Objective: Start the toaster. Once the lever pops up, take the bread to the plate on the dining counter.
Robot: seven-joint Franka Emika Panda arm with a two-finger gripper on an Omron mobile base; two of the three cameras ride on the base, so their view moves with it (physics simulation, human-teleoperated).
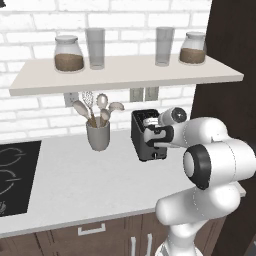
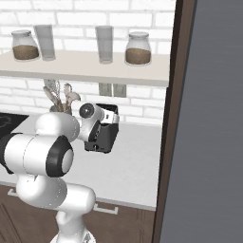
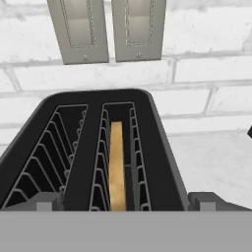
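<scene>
A white brick wall [image 1: 30,30] backs a pale speckled worktop [image 1: 90,185] that fills the middle of the left base view. A black hob [image 1: 15,175] sits at the left edge of that frame. A pale shelf [image 1: 125,75] crosses the upper part of the frame and carries two brown-filled jars [image 1: 68,53] and two clear glasses [image 1: 95,48]. Below the shelf, left of centre, a grey utensil cup [image 1: 98,135] holds spoons and a whisk.

The toaster [image 1: 145,135] stands on the worktop just right of centre in the left base view, near the wall and well apart from the cup. In the right base view the toaster [image 2: 105,128] appears centre-left, partly covered by the arm.

In the hand view, two grey light-switch plates [image 3: 106,29] occupy the top of the frame on the wall. Below them the toaster [image 3: 162,162] shows both slots from above. The bread [image 3: 116,167] stands upright in the right-hand slot, seated low between the wire guides; the left-hand slot holds only its guides.

The gripper [image 3: 123,203] sits at the bottom centre of the hand view, close to the near edge of the toaster. Its two fingers [image 3: 47,202] stand wide apart, one at each lower corner, and hold nothing.
</scene>
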